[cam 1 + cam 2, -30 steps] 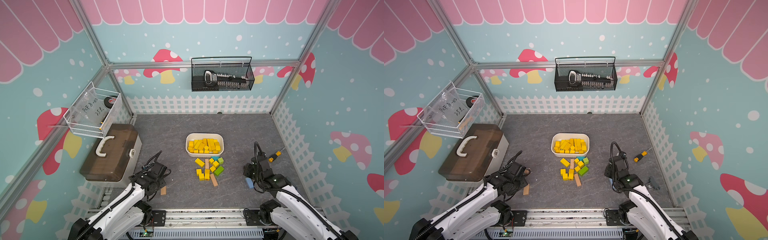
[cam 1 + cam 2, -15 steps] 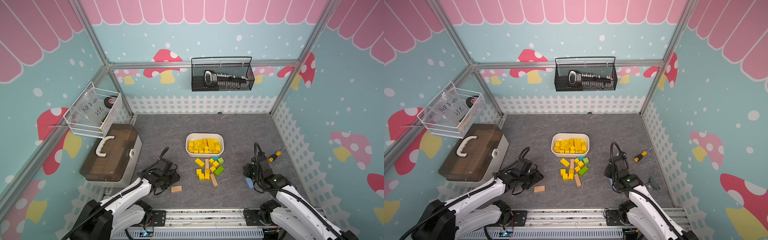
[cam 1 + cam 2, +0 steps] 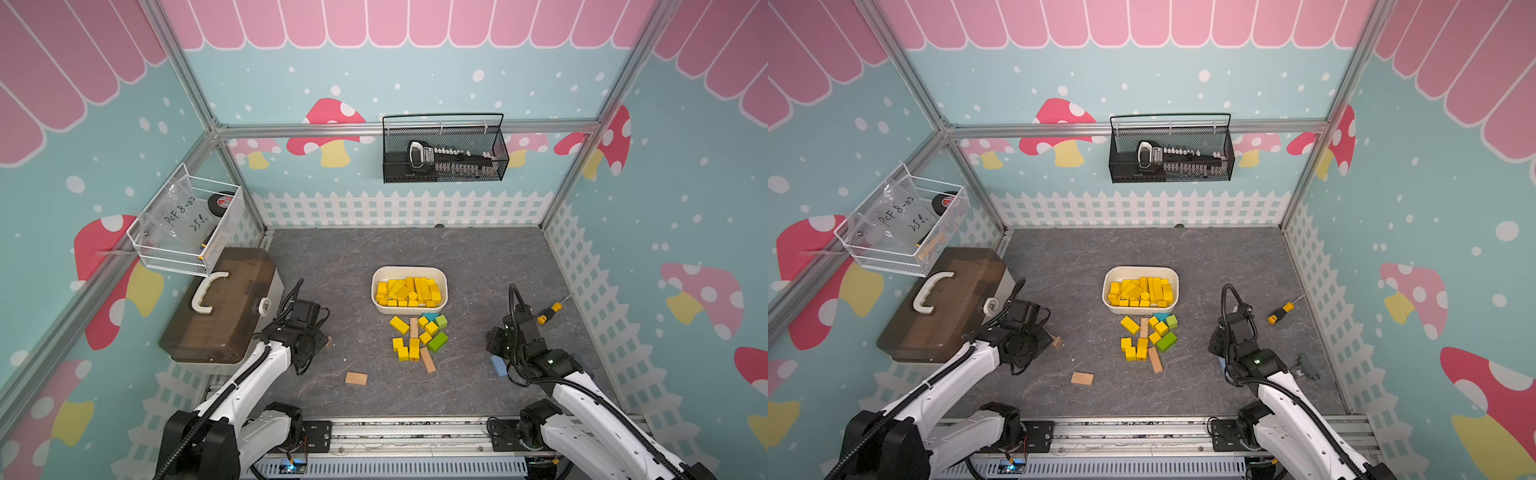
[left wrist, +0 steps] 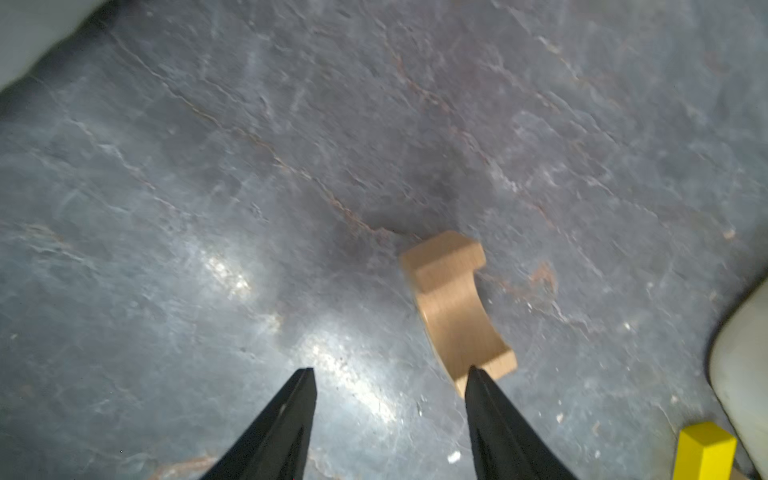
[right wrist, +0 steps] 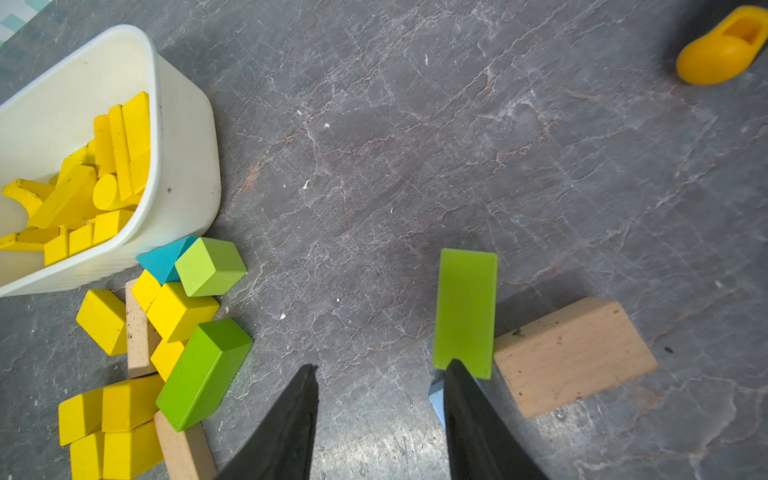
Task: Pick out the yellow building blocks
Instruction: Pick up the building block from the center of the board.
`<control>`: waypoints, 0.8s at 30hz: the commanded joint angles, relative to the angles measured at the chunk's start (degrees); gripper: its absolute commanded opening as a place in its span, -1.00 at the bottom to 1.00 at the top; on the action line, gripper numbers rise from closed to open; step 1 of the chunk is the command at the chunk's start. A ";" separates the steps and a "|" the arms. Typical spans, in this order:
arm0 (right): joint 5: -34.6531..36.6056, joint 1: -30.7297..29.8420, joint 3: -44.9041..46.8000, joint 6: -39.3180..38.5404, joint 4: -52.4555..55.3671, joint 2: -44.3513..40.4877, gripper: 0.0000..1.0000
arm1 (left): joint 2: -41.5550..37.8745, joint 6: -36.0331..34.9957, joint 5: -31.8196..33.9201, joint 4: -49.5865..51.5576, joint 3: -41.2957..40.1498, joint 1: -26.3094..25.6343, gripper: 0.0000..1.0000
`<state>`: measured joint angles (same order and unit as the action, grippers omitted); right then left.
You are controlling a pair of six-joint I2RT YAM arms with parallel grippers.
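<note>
Yellow building blocks [image 3: 422,286] fill a white tub [image 3: 444,276] at the middle of the frame in both top views. More of them lie loose on the grey surface [image 3: 374,249] just below the tub. That loose heap is mixed. Two green blocks [image 3: 437,341], a teal block [image 3: 430,316] and two tan bars [image 3: 414,327] lie against and between the yellow pieces.

Left of the heap, the left tool [image 4: 388,370] is released, with bare surface between its jaws. One fingertip sits at the end of a tan arch [image 4: 453,303]; whether it touches cannot be told. A flat tan block [image 3: 356,378] lies alone, lower in the frame.

Right of the heap, the right tool [image 5: 382,365] is also released, with nothing between its jaws. One finger overlaps the end of a flat green piece [image 5: 465,311], which lies beside a tan wedge-like block [image 5: 573,357]. A pale blue block [image 5: 435,399] shows at that finger's side. A yellow-handled screwdriver [image 3: 548,311] lies toward the right edge of the surface.

At the left of the frame stands a brown-lidded case [image 3: 224,307]. Above it a white wire basket [image 3: 216,245] holds a roll of tape [image 3: 220,201] and a clear bag [image 3: 183,216] handwritten "PCF 8-02" and "25", the rest unclear. At the upper middle a black mesh basket [image 3: 444,174] hangs on the wall. The label on the kit [image 3: 424,154] inside it is too small to read.
</note>
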<state>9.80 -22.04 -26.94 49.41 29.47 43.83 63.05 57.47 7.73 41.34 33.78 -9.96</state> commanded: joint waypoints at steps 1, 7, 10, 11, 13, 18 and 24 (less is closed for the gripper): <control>-0.03 0.42 0.76 0.34 -0.28 -0.64 -0.01 | 2.66 0.54 2.00 -6.40 -0.91 1.43 0.25; -0.07 0.42 0.85 0.17 -0.31 -0.97 -0.02 | 9.34 -1.33 1.88 -13.59 0.85 1.61 0.26; -0.05 0.42 0.99 0.16 -0.30 -1.06 -0.01 | 14.54 -2.54 -0.16 -15.02 2.81 1.61 0.25; -0.05 0.42 0.93 0.16 -0.34 -1.04 -0.01 | 15.89 -3.07 -1.56 -16.46 2.95 1.61 0.24; -0.09 0.42 0.97 0.21 -0.43 -1.12 -0.01 | 18.81 -3.72 -4.99 -20.08 2.44 1.52 0.13; -0.05 0.42 1.01 0.23 -0.39 -1.30 -0.01 | 20.74 -3.76 -6.38 -22.09 3.87 -4.93 -0.10; -0.05 0.37 0.94 0.25 -0.38 -0.95 -0.02 | 25.35 0.79 -4.67 -22.42 8.26 -18.35 -0.15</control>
<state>9.45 -22.04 -26.63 49.36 29.28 43.29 85.49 54.98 4.05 19.33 40.23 -25.58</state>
